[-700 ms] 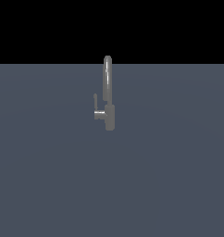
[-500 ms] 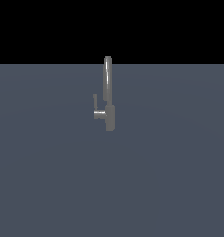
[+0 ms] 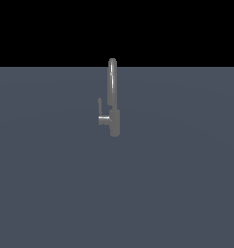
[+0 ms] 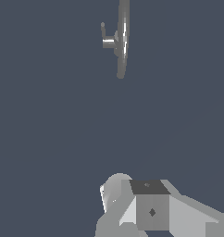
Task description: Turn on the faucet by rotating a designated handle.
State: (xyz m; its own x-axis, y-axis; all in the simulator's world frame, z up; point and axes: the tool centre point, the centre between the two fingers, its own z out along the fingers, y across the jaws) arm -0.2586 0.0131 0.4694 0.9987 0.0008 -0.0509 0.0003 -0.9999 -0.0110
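Observation:
The grey metallic faucet point(image 3: 114, 121) stands upright on the flat grey surface, its tall thin spout point(image 3: 112, 82) curving at the top. Its handle point(image 3: 100, 106) is a thin short lever pointing up from a short stub on the side of the base toward the exterior view's left. No arm or gripper shows in the exterior view. In the wrist view the faucet point(image 4: 122, 41) and the handle point(image 4: 103, 29) lie well away from my gripper point(image 4: 132, 203). Only grey blocky parts of the gripper show at the picture's edge. Nothing appears between them, and the fingertips are hidden.
A flat dark grey-blue surface point(image 3: 117, 193) spreads around the faucet, under a black background. No other object shows in either view.

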